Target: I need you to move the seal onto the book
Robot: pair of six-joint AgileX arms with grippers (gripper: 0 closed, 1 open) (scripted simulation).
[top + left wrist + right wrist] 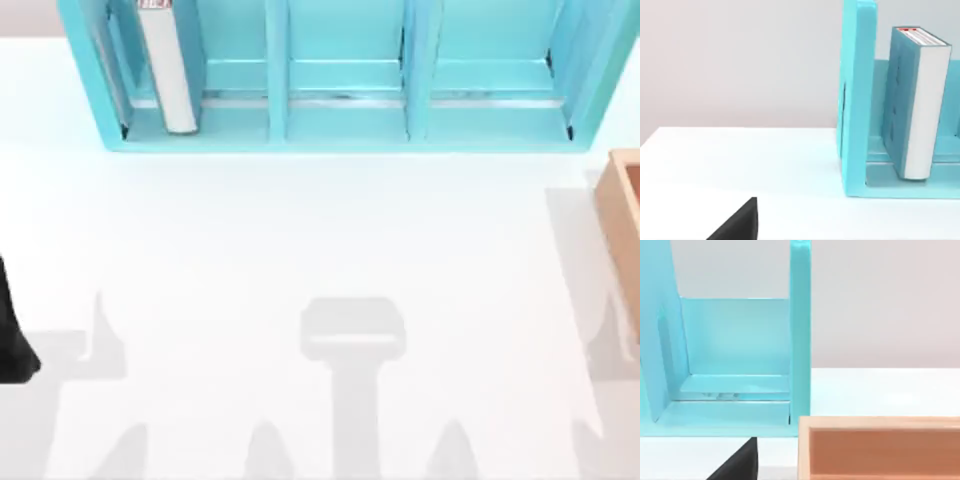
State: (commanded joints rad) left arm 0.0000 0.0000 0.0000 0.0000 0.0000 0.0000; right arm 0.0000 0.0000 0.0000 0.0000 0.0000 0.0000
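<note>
Presently I am finding the book (166,70) standing upright, spine out, in the leftmost bay of the blue shelf (345,135) at the table's far left. It is lying nearer my left arm. I cannot tell either gripper's finger state.

Glossy teal shelf (345,130), smooth white table (300,230), matt wooden box (880,450).

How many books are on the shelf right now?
1: the book stands upright in the leftmost compartment of the shelf. Other compartments look bare, though the shelf's upper part is cut off.
</note>
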